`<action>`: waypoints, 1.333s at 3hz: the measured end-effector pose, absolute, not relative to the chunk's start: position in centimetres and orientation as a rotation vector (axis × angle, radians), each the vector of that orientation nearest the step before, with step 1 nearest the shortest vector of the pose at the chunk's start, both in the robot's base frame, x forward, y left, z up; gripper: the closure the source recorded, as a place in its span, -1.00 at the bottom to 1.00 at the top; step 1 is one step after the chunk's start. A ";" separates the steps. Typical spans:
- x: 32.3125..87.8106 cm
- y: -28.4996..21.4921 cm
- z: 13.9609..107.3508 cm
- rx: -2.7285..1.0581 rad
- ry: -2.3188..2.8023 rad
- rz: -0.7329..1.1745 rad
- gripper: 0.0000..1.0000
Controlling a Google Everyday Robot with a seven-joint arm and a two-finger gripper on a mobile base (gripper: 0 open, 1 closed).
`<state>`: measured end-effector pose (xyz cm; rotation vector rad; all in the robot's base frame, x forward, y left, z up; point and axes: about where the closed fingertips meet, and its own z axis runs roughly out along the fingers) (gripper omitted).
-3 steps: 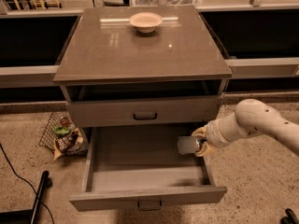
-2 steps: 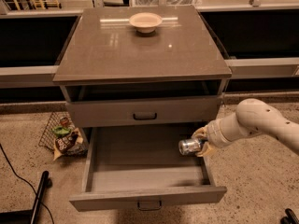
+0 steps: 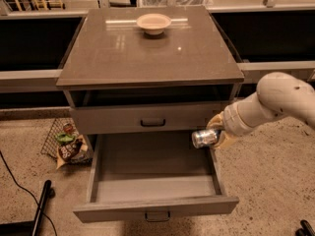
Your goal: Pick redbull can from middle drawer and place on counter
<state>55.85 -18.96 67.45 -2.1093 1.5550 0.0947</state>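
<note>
The redbull can (image 3: 204, 137) is a slim silver can held on its side in my gripper (image 3: 215, 132), lifted above the right rear of the open middle drawer (image 3: 152, 181), just below the shut drawer front above it. My white arm (image 3: 275, 102) comes in from the right. The gripper's pale fingers are shut on the can. The drawer box is pulled out and nothing else shows inside it. The counter (image 3: 147, 53) is the glossy grey-brown slab on top of the cabinet.
A pale round bowl (image 3: 153, 22) sits at the back middle of the counter. A wire basket with snack bags (image 3: 66, 144) stands on the floor left of the cabinet. A dark cable and pole (image 3: 39, 210) lie at the lower left.
The gripper has lifted the can up out of the drawer and a little to the right; the can's end now faces left.
</note>
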 end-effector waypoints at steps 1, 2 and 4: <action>55.5 -18.5 71.6 -2.164 1.556 0.060 1.00; 55.6 -18.5 71.6 -2.164 1.556 0.060 1.00; 60.9 -14.6 84.2 -2.152 1.515 -0.003 1.00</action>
